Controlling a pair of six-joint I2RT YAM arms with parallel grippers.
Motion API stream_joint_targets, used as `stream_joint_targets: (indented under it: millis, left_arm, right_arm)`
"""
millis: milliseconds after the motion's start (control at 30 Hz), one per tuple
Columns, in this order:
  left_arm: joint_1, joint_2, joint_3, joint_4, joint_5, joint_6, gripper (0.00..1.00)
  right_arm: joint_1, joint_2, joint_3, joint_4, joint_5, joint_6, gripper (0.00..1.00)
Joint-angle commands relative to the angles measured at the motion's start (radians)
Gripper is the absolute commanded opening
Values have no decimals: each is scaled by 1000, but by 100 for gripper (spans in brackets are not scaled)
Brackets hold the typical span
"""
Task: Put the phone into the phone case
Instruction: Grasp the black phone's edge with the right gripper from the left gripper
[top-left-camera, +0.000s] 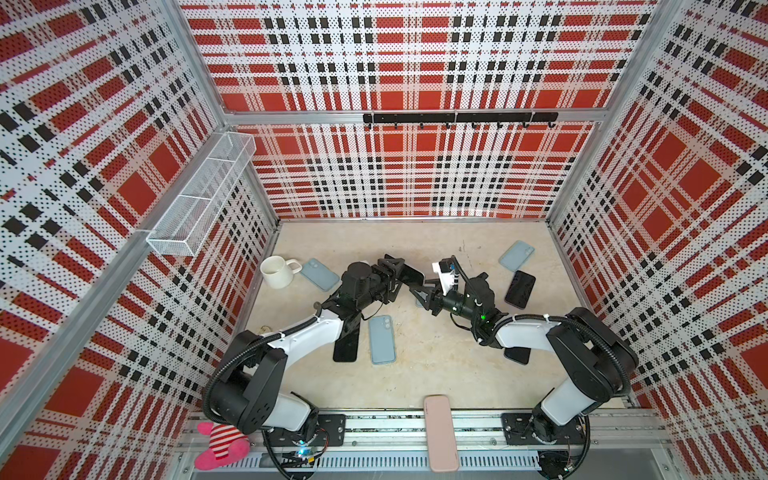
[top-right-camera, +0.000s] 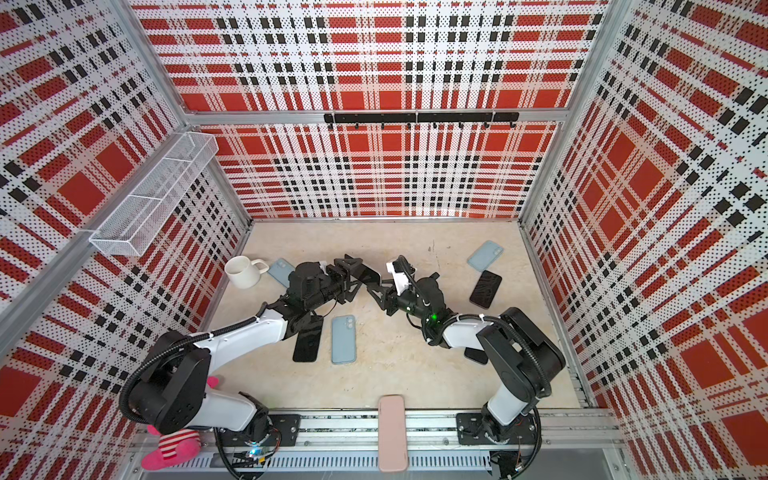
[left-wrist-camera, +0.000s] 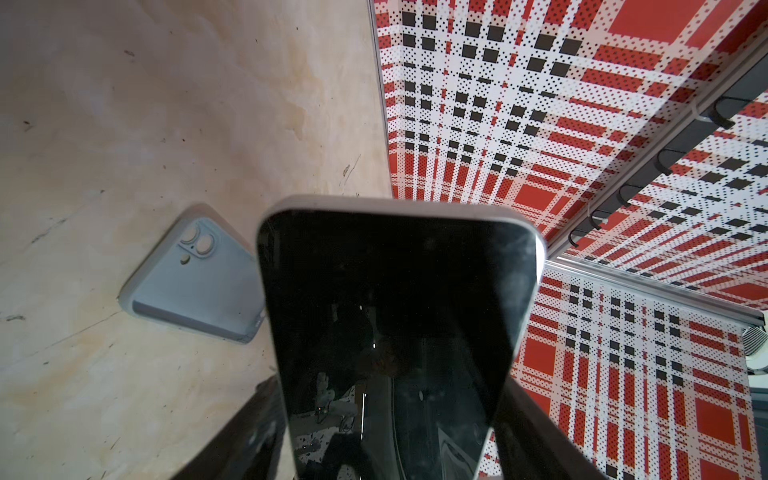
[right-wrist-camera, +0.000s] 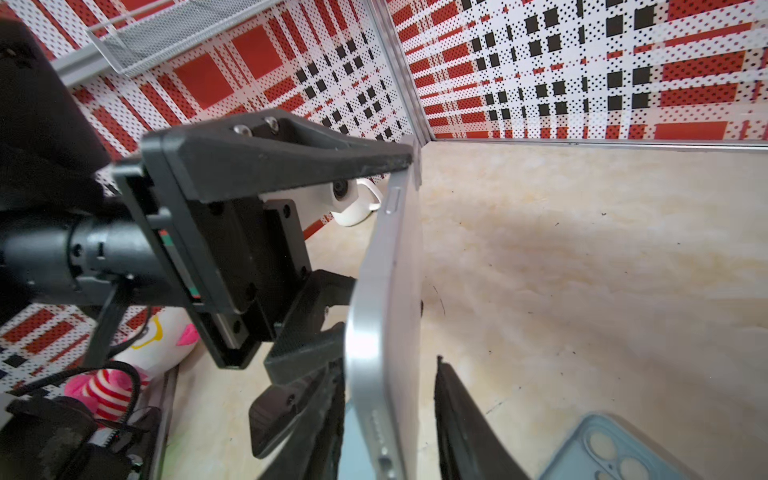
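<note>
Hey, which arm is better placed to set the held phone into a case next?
Probably right. The left gripper grips the phone mid-air; the right gripper straddles its free end, not yet clamped, with a blue case lying close by.

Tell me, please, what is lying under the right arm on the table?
Under the right arm one rounded end of a dark flat thing, probably a phone, shows on the table. The arm covers the rest, so its full shape cannot be seen.

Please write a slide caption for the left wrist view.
Left gripper holds a black-screened phone; a blue case lies on the table.
</note>
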Motion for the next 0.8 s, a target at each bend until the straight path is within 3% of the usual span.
stream_joint_targets:
  millis: [0,467,767]
  left_arm:
    - [-9,-9,-4,36,-12,-2,0]
    - [-17,14,-9,15,-20,7,0]
    - [-19,14,-9,13,-24,13,0]
  right_arm:
    - [6,-22,14,-20,36,-53,37]
    - [8,-35,24,-16,23,-62,28]
    - [11,-20,35,-28,6,-63,11]
